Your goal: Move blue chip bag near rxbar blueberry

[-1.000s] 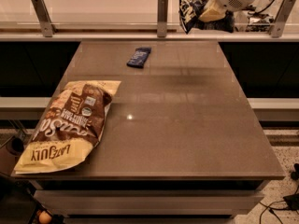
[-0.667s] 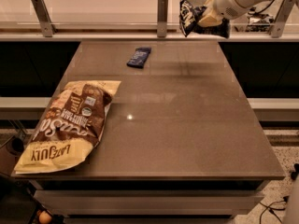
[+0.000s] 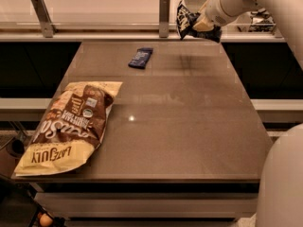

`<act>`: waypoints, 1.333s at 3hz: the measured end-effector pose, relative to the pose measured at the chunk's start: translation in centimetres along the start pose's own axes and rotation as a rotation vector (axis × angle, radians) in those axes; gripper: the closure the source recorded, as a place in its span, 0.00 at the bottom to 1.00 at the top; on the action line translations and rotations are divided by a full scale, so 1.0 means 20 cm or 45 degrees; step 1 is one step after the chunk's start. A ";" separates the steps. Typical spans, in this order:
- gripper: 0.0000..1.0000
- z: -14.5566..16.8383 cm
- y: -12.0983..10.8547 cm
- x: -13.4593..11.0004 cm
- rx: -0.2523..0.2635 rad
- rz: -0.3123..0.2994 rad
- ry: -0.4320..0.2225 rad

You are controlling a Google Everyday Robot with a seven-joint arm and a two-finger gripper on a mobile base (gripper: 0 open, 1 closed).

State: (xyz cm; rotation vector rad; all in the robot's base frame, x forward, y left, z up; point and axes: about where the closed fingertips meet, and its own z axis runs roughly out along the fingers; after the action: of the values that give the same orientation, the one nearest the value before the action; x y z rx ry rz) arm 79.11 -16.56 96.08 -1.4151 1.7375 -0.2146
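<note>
The blue chip bag (image 3: 184, 20), crinkled navy foil with white lettering, hangs in the air over the table's far right edge. My gripper (image 3: 202, 24) is shut on the blue chip bag's right side and holds it clear of the surface. The rxbar blueberry (image 3: 140, 57), a small flat dark blue bar, lies on the table at the far middle, to the left of and nearer than the bag. My white arm reaches in from the upper right.
A large brown-and-yellow bag (image 3: 68, 123) lies at the table's (image 3: 189, 126) front left corner. A counter with two metal posts (image 3: 164, 9) runs behind the table. My white base shows at the bottom right.
My gripper has moved left and a little down with the blue chip bag, toward the table's far edge. The bar and the brown bag have not moved.
</note>
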 end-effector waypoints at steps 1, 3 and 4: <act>1.00 0.12 0.06 -0.09 -0.028 -0.022 0.008; 0.85 0.26 0.15 -0.16 -0.091 -0.031 0.007; 0.62 0.27 0.16 -0.16 -0.098 -0.032 0.006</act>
State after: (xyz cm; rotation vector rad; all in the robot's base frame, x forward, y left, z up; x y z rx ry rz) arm 80.54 -10.65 92.36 -1.4931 1.7493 -0.1667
